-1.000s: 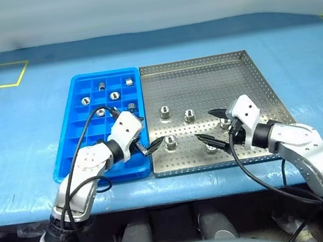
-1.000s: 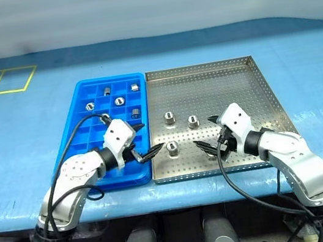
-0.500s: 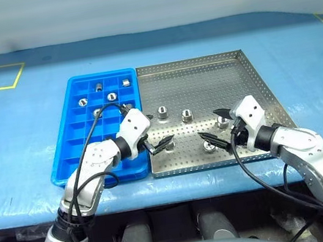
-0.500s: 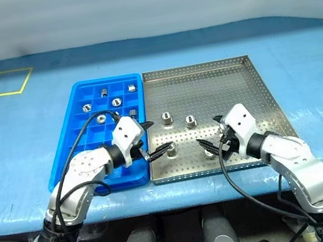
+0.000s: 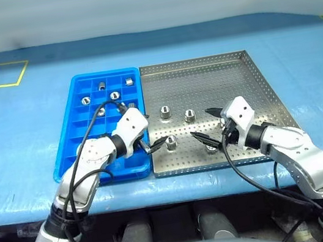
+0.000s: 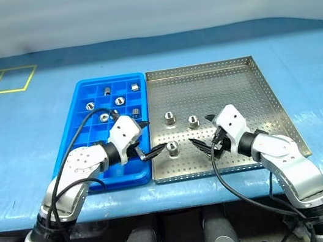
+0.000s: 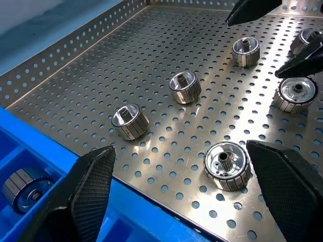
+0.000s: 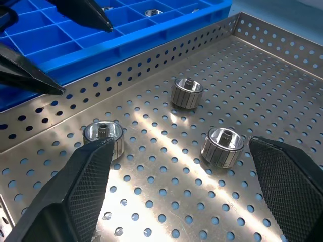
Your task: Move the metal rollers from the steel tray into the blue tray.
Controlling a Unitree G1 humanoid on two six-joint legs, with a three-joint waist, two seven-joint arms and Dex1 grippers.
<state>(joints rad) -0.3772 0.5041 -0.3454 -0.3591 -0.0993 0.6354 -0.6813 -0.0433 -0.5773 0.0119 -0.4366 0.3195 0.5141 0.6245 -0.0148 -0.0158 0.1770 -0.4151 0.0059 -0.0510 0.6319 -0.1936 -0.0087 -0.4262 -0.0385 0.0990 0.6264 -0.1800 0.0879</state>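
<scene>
Over the near edge of the large square perforated steel tray [image 5: 222, 73], the left gripper [image 5: 156, 143] and right gripper [image 5: 205, 127] both hover with fingers spread wide, holding nothing. Small shiny metal rollers [image 5: 170, 143] lie between them on that tray; others sit in the adjoining bright blue compartmented plastic tray [image 5: 75, 141].

- Metal rollers [image 5: 170, 142] in the steel tray — five are plain to see. A sixth roller-like shape at the edge of the left wrist view is too cut off to tell.
- Metal rollers in the blue tray — six, each in its own compartment.
- Steel tray [image 5: 216, 74]: one.
- Blue tray [image 5: 72, 142]: one.
- Grippers: two, the left gripper [image 6: 152, 138] and the right gripper [image 6: 200, 129], with two black fingers each.
</scene>
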